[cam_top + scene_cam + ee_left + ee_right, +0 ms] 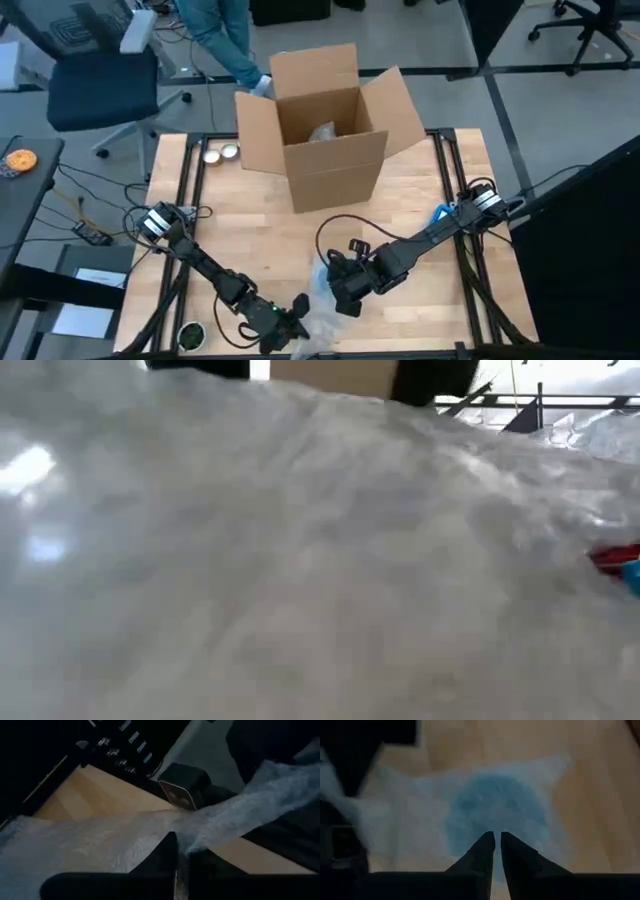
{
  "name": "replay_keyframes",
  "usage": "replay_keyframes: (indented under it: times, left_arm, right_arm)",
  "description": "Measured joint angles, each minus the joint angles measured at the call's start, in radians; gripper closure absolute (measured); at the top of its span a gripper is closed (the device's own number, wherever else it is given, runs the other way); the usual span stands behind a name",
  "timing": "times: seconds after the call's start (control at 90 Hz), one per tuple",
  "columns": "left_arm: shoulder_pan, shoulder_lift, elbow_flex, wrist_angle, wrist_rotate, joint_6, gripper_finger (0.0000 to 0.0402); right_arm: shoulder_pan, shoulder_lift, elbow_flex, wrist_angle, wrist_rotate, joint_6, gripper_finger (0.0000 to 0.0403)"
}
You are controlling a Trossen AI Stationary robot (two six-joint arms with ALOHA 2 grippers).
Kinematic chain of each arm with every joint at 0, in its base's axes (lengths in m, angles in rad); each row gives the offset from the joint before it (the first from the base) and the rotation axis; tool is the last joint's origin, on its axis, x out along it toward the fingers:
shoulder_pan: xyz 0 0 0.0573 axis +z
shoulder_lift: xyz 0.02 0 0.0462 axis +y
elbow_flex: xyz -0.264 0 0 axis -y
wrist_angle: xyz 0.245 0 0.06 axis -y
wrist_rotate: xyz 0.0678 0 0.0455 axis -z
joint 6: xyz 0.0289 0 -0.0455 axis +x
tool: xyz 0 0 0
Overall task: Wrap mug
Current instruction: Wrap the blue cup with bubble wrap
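A sheet of white translucent wrap (322, 312) lies near the table's front edge and fills the low view (300, 560). Under it the mug shows as a round blue shape (495, 815). My left gripper (292, 326) is at the wrap's left side, shut on it (179, 851). My right gripper (346, 292) hangs over the covered mug with its fingers shut (497, 837), pointing down at the blue shape. My left gripper pinches the wrap between its two fingers at a gathered part (186, 840). From there a narrowed strip (260, 795) runs off drawn taut, while the broad part (75, 850) lies on the table. My right gripper's shut fingertips (487, 842) are over the wrap covering the mug (470, 805), coming from above. I cannot tell whether they touch it.
An open cardboard box (325, 125) stands at the table's far middle with a wrapped bundle (322, 132) inside. Two small round lids (220, 153) lie left of it, and a green-filled pot (190, 332) at the near left. A person's legs (225, 40) show beyond the table.
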Motion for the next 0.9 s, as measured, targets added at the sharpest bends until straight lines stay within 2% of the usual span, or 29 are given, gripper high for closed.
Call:
replay_keyframes:
  times: [0.144,0.289,0.489,0.722,0.9]
  left_arm:
    - [0.023,-0.001,0.0,-0.023,-0.003,-0.053,0.0402]
    - [0.048,-0.002,0.001,-0.042,0.059,-0.105,0.0402]
    - [0.051,-0.019,0.001,-0.129,0.075,-0.113,0.0402]
    - [0.053,-0.14,0.001,-0.225,0.079,-0.094,0.0402]
    - [0.081,-0.219,0.001,-0.272,0.145,-0.099,0.0402]
  right_arm:
    - [-0.011,0.003,-0.024,0.052,-0.007,-0.02,0.0402]
    - [-0.025,0.004,-0.05,0.084,-0.017,-0.024,0.0402]
    - [-0.042,0.004,-0.096,0.117,-0.038,-0.037,0.0403]
    - [-0.056,0.004,-0.145,0.114,-0.086,-0.007,0.0403]
    - [-0.056,0.004,-0.152,0.134,-0.117,-0.002,0.0403]
